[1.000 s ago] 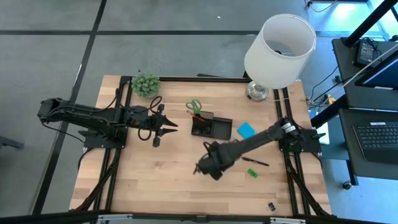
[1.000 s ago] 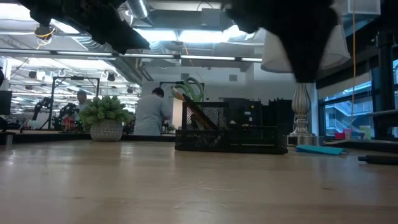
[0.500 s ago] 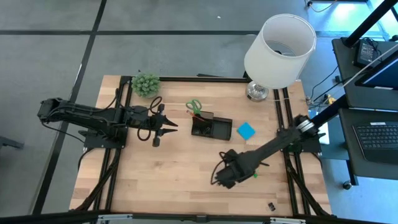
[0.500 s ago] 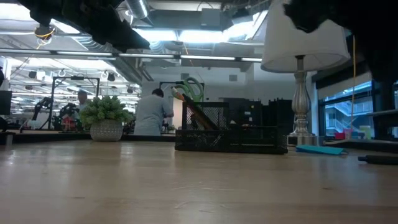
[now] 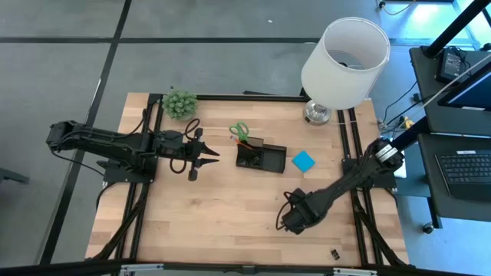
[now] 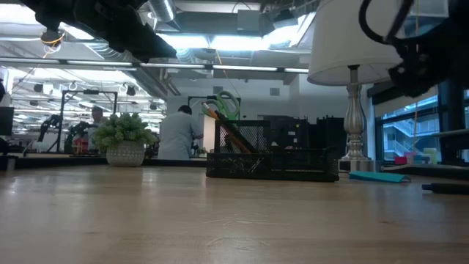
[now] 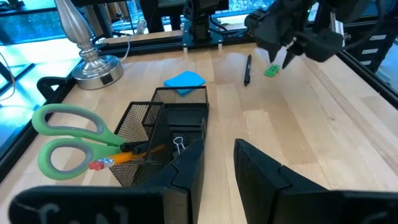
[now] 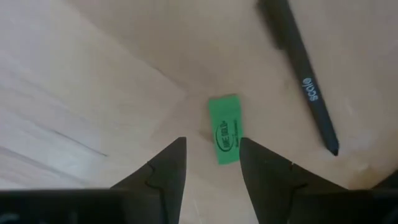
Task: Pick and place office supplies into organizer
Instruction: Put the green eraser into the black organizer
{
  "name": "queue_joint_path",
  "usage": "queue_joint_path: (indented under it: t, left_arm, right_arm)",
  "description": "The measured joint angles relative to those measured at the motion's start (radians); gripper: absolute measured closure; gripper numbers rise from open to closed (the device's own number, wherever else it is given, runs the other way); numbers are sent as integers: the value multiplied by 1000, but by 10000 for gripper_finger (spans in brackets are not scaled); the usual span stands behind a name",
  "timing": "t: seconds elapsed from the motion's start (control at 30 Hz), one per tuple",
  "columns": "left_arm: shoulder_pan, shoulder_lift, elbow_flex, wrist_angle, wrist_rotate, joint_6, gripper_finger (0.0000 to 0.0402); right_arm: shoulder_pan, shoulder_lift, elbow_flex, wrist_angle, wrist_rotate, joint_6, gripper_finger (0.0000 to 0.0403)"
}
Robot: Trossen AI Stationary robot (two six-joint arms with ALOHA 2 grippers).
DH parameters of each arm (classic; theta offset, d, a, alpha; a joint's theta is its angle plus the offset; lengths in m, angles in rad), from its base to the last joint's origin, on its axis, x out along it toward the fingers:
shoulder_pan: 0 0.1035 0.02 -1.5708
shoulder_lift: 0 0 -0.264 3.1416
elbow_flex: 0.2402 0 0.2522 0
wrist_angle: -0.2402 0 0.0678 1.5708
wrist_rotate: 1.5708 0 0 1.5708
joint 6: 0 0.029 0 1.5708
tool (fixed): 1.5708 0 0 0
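Right tool hangs over the small green piece, fingers apart, holding nothing. We see a black pen lying just beside that piece. Risk: a finger clips the pen or skids the piece off. Left tool waits near the organizer, fingers slightly apart.

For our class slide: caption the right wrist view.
Right hand, open, hovers over a green eraser beside a black pen on the table.
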Motion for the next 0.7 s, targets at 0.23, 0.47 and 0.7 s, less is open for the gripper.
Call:
queue_joint_path:
  t: [0.23,0.47,0.7]
  left_arm:
    - [0,0,0,0,0,-7,320]
    - [0,0,0,0,0,-14,320]
    - [0,0,0,0,0,-46,320]
  right_arm:
    - [2,-2,-44,35,-9,0,242]
    - [2,-1,-47,10,-8,-1,181]
    - [11,-1,-47,19,-6,-3,140]
